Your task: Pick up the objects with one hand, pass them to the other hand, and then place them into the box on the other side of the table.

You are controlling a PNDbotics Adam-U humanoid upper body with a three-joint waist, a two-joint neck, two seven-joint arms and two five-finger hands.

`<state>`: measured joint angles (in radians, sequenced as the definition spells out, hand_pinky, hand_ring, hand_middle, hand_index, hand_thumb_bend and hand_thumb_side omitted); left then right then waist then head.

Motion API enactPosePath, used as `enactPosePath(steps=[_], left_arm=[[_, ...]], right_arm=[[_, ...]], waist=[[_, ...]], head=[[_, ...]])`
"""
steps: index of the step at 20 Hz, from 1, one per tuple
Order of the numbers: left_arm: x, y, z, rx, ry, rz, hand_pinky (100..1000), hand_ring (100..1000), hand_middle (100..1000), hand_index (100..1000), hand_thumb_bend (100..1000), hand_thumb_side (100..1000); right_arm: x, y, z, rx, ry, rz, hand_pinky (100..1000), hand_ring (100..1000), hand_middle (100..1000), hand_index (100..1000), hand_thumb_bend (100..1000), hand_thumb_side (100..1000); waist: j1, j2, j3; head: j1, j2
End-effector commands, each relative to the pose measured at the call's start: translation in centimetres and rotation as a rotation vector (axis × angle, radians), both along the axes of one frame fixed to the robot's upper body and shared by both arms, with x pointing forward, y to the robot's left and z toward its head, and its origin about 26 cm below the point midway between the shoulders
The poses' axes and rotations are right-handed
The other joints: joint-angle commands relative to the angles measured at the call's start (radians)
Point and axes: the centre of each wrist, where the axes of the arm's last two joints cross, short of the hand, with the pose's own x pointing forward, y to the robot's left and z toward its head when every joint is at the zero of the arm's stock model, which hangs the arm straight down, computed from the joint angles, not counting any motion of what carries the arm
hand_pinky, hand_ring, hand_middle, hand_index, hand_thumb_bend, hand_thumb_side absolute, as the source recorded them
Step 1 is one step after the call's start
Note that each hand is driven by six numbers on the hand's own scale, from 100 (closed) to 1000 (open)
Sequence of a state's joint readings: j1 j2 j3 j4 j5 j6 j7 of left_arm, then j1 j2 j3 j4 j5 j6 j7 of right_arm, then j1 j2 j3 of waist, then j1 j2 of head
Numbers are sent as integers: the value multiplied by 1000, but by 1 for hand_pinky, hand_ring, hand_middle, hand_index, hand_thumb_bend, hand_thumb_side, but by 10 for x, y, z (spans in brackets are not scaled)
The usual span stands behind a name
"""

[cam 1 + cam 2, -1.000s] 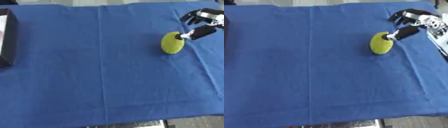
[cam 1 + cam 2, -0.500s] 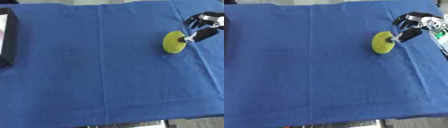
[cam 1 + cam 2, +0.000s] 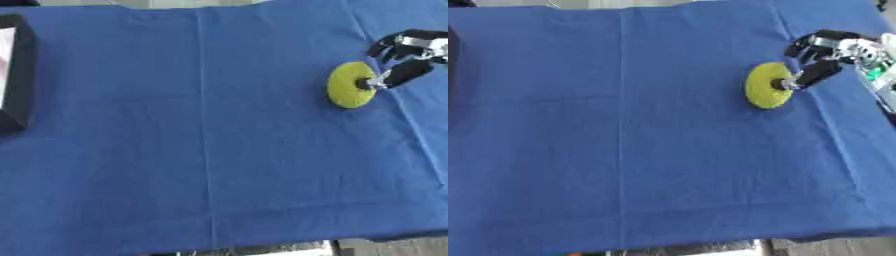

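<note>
Object: yellow disc (image 3: 766,85) lies near the surface's (image 3: 219,150) right edge.
Right hand (image 3: 826,55): fingers curled beside it, thumb touching; nothing held.
Box (image 3: 16,75): left edge, awaiting handover.

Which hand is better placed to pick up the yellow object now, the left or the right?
The right. The right hand is already at the yellow object, one finger touching it, at the table's right side. The left hand shows in neither view, and the box lies far to the left.
</note>
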<state>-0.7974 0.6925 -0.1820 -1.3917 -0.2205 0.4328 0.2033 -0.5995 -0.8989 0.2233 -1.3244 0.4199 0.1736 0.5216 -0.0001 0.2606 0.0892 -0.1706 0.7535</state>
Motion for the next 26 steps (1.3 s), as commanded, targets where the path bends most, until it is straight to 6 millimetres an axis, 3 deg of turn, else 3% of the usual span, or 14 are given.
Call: enactPosePath(steps=[1, 2, 5, 6, 7, 13, 26], left_arm=[[-3, 5, 11, 4, -27, 10, 822, 630, 607, 706, 100, 459], [-3, 5, 11, 3, -27, 12, 822, 630, 607, 706, 100, 459], [-3, 5, 11, 1, -26, 12, 822, 630, 607, 704, 100, 462], [-3, 5, 11, 0, -26, 12, 822, 630, 607, 704, 100, 462], [-3, 5, 11, 0, -26, 12, 822, 630, 607, 703, 100, 463], [-3, 5, 10, -2, -25, 16, 823, 630, 606, 700, 100, 461], [-3, 6, 10, 3, -25, 15, 824, 629, 603, 699, 100, 460]], right_arm=[[0, -3, 10, -26, -17, -1, 876, 805, 785, 809, 438, 266], [0, -2, 9, -24, -14, 2, 876, 805, 785, 809, 438, 266], [0, -1, 9, -11, -4, 8, 869, 781, 743, 767, 417, 127], [-1, -1, 8, -7, -1, 9, 869, 781, 743, 767, 417, 127], [-1, 0, 8, -4, 0, 11, 863, 766, 713, 737, 356, 100], [-4, 2, 11, 29, -30, 19, 841, 714, 585, 635, 275, 100], [-13, 9, 23, 116, -184, 22, 807, 629, 457, 508, 232, 100]], waist=[[2, -14, 2], [2, -13, 2], [2, -12, 2], [2, -12, 2], [2, -12, 3], [2, -13, 4], [0, -21, 2]], head=[[-3, -9], [-3, -8], [-2, -5], [-1, -5], [-1, -4], [2, -2], [10, -5]])
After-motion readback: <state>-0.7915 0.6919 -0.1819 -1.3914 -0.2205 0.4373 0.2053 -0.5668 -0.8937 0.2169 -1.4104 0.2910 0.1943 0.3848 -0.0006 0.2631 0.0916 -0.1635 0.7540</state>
